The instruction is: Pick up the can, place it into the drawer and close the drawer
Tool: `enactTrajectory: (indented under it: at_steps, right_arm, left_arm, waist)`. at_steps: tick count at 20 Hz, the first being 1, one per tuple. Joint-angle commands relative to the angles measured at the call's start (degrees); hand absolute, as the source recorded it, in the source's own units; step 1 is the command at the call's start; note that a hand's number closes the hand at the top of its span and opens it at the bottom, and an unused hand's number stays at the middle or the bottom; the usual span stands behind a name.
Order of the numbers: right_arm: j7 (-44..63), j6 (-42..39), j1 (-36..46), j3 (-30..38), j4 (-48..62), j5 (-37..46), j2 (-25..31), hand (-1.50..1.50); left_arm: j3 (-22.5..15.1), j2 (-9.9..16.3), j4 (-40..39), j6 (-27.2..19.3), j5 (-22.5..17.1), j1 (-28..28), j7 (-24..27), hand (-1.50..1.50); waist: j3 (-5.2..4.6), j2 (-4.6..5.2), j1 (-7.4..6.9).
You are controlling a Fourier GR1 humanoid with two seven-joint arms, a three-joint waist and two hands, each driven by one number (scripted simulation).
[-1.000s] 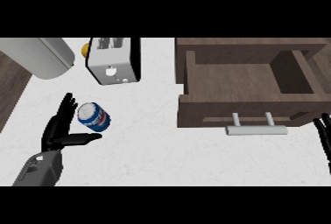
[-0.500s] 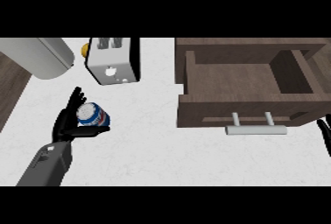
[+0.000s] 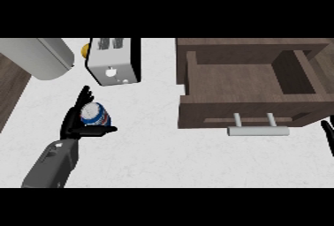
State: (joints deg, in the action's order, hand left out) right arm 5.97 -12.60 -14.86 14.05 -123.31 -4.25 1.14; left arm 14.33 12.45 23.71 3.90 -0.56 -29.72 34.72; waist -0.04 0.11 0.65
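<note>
A blue and white can [image 3: 96, 114] stands upright on the white counter, left of the middle. My left hand [image 3: 73, 123] is against the can's left side. Its fingers [image 3: 84, 96] point straight up past the can, and the thumb [image 3: 98, 130] lies across the can's near side. The can sits in the gap between thumb and fingers. The brown drawer [image 3: 248, 114] at the right is pulled open, its inside bare, with a pale handle [image 3: 257, 131] on the front. Only the straight fingers of my right hand [image 3: 327, 134] show at the right edge, below the drawer's front.
A white toaster [image 3: 114, 62] stands behind the can, with a yellow thing [image 3: 85, 50] at its left. A pale rounded appliance [image 3: 40, 56] fills the top left corner. The counter's dark left edge [image 3: 9, 95] runs close to my left forearm.
My left hand has moved right and up against the can, and its thumb now reaches under the can's near side. The drawer has not moved.
</note>
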Motion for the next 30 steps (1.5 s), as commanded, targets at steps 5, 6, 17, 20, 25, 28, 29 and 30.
enactTrajectory:
  at_steps: [5, 6, 17, 20, 25, 28, 29, 30]
  right_arm:
    - [-1.1, 0.62, -3.79, -2.53, -2.8, 0.2, -1.09, -1.5]
    - [-0.95, -0.63, -1.98, 0.31, -0.67, -1.21, -0.76, -1.5]
    - [2.18, 0.23, -3.08, 0.98, -4.77, -2.96, -0.35, -1.5]
    - [-0.93, 2.15, -1.7, -1.03, -0.27, -0.35, -1.09, -1.5]
    - [0.17, 2.12, -2.48, -0.08, -3.93, -1.78, -1.12, -1.5]
    - [2.75, 1.37, 0.3, 3.08, -3.41, -3.31, 1.73, -1.5]
    - [2.43, 2.66, 2.81, 1.71, -0.23, -1.43, 0.98, -1.5]
    - [-0.6, -0.35, -0.66, 4.42, -0.84, -4.72, 1.71, -1.5]
  left_arm:
    - [0.07, -1.84, -2.15, 2.17, -1.07, -3.86, 1.69, 1.5]
    - [0.26, -1.97, -2.88, 1.72, -1.3, -3.79, 1.73, 1.5]
    - [-0.02, -2.7, 13.42, 0.66, -5.68, 0.39, -6.92, 1.5]
    - [0.24, -4.12, 18.97, -2.8, -6.29, 7.4, -6.1, 1.5]
    - [-4.05, -5.91, 35.95, -2.97, -6.87, 13.32, -13.76, 1.5]
    - [-8.34, -9.31, 44.65, -6.27, -5.37, 13.01, -21.55, 1.5]
    - [-9.08, -7.4, 47.12, -4.43, -5.47, 12.38, -24.85, 1.5]
    - [-7.18, -5.86, 43.85, -3.71, -6.71, 8.85, -25.54, 1.5]
  waist:
    - [0.0, 0.01, 0.27]
    - [0.0, 0.02, 0.13]
    - [0.06, -0.33, -0.68]
    - [0.09, -0.37, -1.22]
    - [0.06, -0.26, -0.69]
    - [0.08, -0.35, -1.0]
    - [0.09, -0.34, -1.27]
    - [0.07, -0.23, -0.52]
